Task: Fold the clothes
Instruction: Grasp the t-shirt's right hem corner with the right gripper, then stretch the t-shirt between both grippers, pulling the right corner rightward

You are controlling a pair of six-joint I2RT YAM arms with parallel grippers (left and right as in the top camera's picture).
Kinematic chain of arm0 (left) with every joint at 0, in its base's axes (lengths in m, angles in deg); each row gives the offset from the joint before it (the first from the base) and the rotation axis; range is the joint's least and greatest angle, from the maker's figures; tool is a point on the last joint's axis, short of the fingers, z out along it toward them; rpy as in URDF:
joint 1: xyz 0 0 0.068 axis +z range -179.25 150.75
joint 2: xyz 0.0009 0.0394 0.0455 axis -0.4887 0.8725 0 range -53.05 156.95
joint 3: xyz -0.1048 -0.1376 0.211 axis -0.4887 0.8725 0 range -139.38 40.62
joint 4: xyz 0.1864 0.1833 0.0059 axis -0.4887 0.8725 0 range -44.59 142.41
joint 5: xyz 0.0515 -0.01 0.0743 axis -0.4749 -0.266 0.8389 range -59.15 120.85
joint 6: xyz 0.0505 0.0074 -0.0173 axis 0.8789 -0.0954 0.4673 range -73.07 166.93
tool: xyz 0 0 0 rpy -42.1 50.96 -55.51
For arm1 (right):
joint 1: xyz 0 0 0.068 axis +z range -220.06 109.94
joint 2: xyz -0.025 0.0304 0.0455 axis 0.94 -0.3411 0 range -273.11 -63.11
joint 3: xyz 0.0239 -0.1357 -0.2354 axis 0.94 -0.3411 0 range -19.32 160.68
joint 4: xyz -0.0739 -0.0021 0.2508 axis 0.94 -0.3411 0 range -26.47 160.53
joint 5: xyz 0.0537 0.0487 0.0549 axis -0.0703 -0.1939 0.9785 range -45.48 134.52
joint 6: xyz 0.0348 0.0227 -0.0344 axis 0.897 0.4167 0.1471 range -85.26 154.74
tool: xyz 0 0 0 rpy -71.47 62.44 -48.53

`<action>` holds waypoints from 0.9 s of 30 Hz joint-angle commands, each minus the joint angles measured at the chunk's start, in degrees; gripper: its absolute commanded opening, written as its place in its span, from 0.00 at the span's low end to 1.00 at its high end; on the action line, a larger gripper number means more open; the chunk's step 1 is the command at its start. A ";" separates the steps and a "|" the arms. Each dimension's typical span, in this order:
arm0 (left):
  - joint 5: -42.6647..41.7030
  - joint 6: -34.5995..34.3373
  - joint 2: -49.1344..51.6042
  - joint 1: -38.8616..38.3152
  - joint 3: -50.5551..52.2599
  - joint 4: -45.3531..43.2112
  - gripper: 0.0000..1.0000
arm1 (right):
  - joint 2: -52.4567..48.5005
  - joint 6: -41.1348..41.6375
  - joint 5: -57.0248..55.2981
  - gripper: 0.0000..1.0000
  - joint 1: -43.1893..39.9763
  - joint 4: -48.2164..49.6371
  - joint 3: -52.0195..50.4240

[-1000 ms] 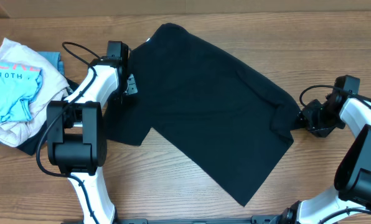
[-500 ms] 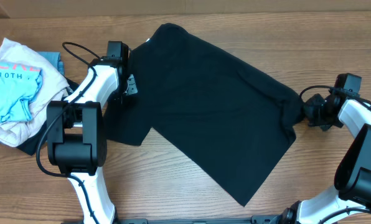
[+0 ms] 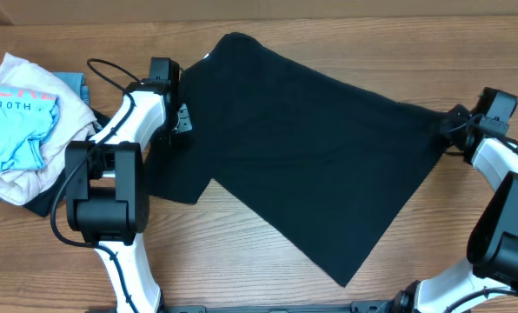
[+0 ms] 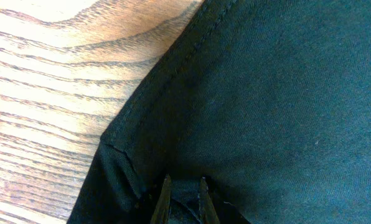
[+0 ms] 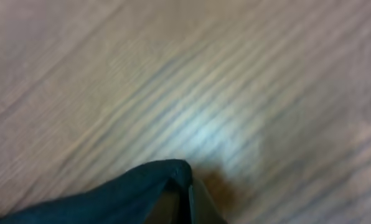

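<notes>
Left gripper (image 4: 183, 190): narrow. We see its two fingertips close together, with black cloth under them, not yet nipped.
Right gripper (image 3: 454, 122): clamped tight on one corner of the shirt. The wrist view is blurred, but we can make out a dark tip of fabric poking out just ahead of its fingers over the wood grain.
Black T-shirt (image 3: 311, 156): there it is, spread out flat between the two grippers. It runs from the left gripper's fingers right across to the right gripper's, and the edge toward the right gripper is drawn out to a point.
Hem by the left gripper: a stitched edge runs diagonally ahead of the fingertips, with a short seam crease just to their left.
Lift at the right gripper: we cannot tell whether the pinched corner touches the wood or hangs just above it.
Table (image 3: 242, 261): bare wood shows ahead and to the left of the left gripper's fingers, and all around the right gripper's tip.
Side pile: a light blue shirt (image 3: 16, 122) with pink lettering lies on a cream-white garment (image 3: 20, 183). It is outboard of the left arm, well apart from the left gripper and on the far side of it from the T-shirt.
</notes>
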 commanded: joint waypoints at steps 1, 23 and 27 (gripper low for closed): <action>-2.47 0.11 5.62 0.26 4.46 2.45 0.20 | -2.32 -3.28 -2.16 0.04 0.11 3.32 1.14; -6.80 3.93 5.60 0.24 -1.09 2.99 0.44 | 11.76 0.28 6.78 0.78 0.11 -13.94 7.10; -6.78 7.82 5.60 -1.33 -12.31 9.53 0.49 | 14.64 3.74 21.62 0.04 1.36 -35.60 6.10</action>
